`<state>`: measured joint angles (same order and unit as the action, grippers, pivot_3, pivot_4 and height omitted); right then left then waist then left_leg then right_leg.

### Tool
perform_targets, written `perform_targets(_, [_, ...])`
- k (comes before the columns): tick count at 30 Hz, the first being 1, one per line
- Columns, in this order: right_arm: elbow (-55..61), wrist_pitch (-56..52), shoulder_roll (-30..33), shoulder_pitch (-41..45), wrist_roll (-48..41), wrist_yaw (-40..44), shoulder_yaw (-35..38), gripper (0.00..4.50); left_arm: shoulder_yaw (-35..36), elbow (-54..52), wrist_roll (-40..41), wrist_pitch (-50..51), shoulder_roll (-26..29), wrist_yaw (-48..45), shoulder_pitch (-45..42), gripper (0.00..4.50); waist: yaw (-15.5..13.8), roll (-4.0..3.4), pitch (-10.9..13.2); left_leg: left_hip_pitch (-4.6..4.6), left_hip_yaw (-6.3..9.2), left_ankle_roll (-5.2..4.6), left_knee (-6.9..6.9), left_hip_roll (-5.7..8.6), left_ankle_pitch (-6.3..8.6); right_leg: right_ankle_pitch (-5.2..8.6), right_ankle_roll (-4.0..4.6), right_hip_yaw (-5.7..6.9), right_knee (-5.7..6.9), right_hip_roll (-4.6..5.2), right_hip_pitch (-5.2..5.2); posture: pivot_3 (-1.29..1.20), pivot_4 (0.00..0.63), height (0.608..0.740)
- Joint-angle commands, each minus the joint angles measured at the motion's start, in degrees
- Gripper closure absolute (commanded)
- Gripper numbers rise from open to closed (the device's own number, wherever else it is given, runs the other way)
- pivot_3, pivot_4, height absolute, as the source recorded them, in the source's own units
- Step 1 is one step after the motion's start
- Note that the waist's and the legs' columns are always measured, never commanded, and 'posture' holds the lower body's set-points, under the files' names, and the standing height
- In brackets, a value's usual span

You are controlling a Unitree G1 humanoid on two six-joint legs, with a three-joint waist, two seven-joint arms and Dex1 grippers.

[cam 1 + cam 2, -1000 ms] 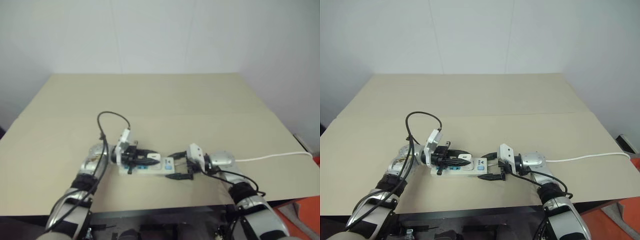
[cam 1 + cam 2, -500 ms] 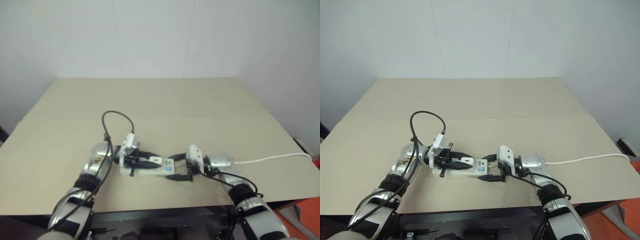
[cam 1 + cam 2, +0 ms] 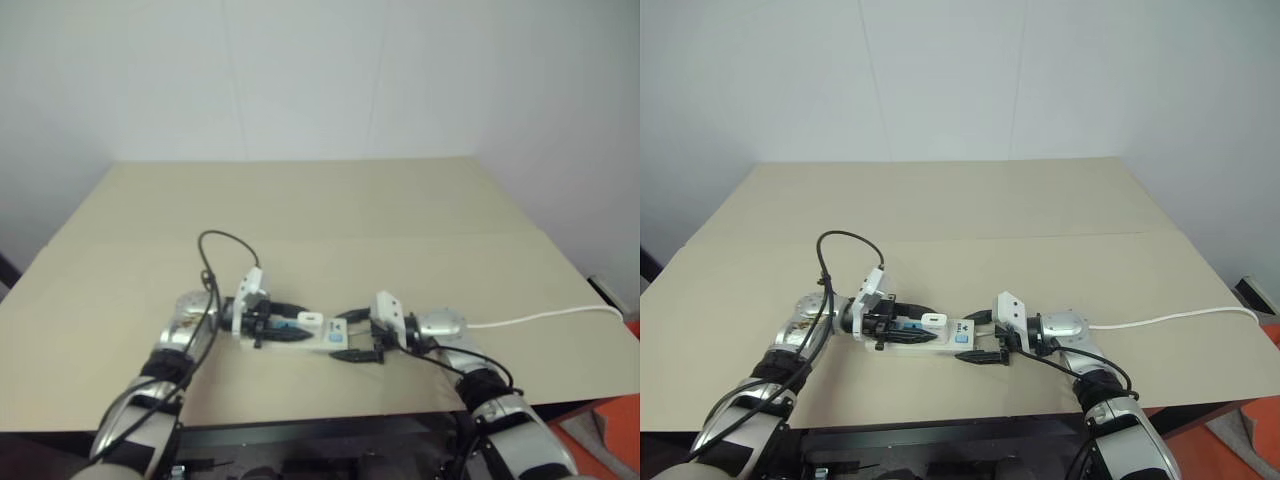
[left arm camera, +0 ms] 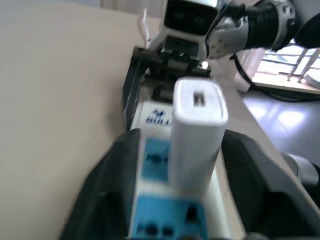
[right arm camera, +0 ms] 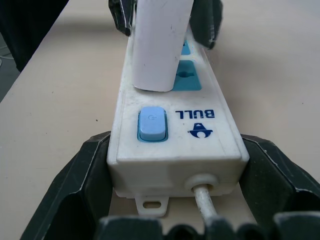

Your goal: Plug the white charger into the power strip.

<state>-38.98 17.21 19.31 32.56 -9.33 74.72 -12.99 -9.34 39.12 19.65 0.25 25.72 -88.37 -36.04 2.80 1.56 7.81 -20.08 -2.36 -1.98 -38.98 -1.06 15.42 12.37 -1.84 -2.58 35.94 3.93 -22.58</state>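
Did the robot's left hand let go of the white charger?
Yes. The left hand opened; its fingers now stand apart from the white charger, which stands upright in the power strip.

Both grippers crowd the power strip [image 3: 925,335] ends — the tan table [image 3: 970,210] beyond lies open.

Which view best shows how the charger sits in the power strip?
The right wrist view: the charger stands upright on the power strip, in the socket panel next to the blue switch. The left wrist view shows its top face and side, blurred. In the eye views it is a small white block.
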Motion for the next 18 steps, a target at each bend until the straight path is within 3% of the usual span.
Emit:
perform_targets(1, [-1.6,0.5,0.8,-0.2,2.2,-1.2,-0.1,1.10,-0.9,2.2,-2.7,0.9,0.7,-1.0,2.4,0.56,0.0,0.00,0.0,-0.01,0.00,0.00,0.00,0.00,0.00,0.00,0.00,0.00,-0.01,0.01,0.00,0.00,0.150,0.740])
perform_targets(3, [-1.7,0.6,0.8,-0.2,2.2,-1.2,0.0,1.10,-0.7,1.7,-2.8,0.7,1.3,-1.7,2.4,0.05,0.0,0.00,0.0,-0.01,0.00,0.00,0.01,-0.01,0.00,0.00,0.01,0.00,-0.02,0.01,-0.01,0.00,0.150,0.740])
perform_targets(11, [-2.7,0.3,0.4,0.7,2.4,-3.9,0.9,1.10,3.3,-6.2,0.3,2.3,5.8,-2.7,2.9,0.05,0.1,0.02,0.0,-0.15,0.00,0.00,0.05,-0.07,0.00,-0.04,0.11,-0.01,-0.03,0.02,-0.21,0.00,0.150,0.740])
perform_targets(14, [-2.0,-0.8,1.1,1.2,0.8,-1.9,1.6,0.06,4.0,-11.0,2.6,3.5,9.5,-4.1,4.1,0.00,0.0,0.08,0.2,-0.40,-0.02,0.01,0.04,-0.08,-0.01,-0.08,0.21,-0.01,0.01,0.05,-0.51,0.00,0.150,0.740])
perform_targets(18, [5.1,0.8,4.2,-0.2,-0.2,-0.8,2.5,0.02,7.4,-14.8,3.0,4.5,14.0,-3.7,6.3,0.00,-0.5,0.14,0.2,-1.19,-0.01,0.01,0.02,0.00,-0.02,-0.20,0.37,0.06,0.01,0.18,-1.28,0.00,0.150,0.740])
